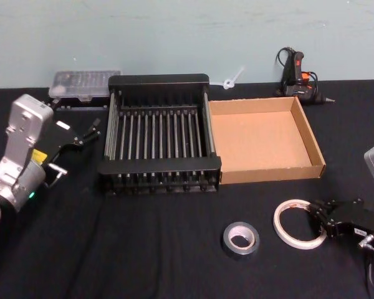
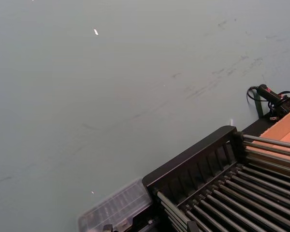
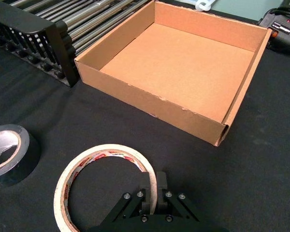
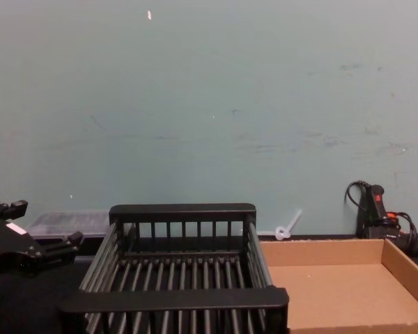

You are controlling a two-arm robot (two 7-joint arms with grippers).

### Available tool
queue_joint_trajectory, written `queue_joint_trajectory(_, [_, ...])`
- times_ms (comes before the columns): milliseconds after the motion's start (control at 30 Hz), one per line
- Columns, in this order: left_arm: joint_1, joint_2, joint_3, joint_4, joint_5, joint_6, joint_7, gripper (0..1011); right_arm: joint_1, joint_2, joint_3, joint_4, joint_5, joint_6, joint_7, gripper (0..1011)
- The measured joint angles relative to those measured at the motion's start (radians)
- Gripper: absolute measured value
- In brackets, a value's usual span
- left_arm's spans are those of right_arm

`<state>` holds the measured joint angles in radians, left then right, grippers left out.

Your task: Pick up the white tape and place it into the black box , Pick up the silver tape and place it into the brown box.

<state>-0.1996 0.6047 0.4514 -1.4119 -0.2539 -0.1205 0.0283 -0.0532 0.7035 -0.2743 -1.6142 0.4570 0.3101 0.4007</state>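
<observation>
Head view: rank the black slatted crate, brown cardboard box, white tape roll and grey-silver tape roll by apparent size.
1. Black slatted crate
2. Brown cardboard box, only slightly smaller
3. White tape roll
4. Grey-silver tape roll

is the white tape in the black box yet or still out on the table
Still out. The white tape lies flat on the black table, with the right gripper closed across its rim. The black box holds nothing.

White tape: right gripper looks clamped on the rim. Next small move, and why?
Probably lift straight up. The right gripper is shut on the white tape's rim, and the roll lies flat on the table, with the silver tape close beside it. The black box has tall walls to clear.
</observation>
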Motion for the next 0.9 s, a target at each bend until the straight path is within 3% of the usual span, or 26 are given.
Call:
queue_joint_trajectory(267, [0.000,0.000,0.000,0.000,0.000,0.000,0.000,1001,0.000,0.000,0.001,0.000,0.001,-0.002,0.002,86])
queue_joint_trajectory(600, [0.000,0.000,0.000,0.000,0.000,0.000,0.000,1001,-0.006,0.010,0.026,-0.027,0.039,-0.025,0.033,87])
queue_joint_trajectory(900, [0.000,0.000,0.000,0.000,0.000,0.000,0.000,1001,0.031,0.013,0.024,-0.036,0.037,-0.056,0.036,86])
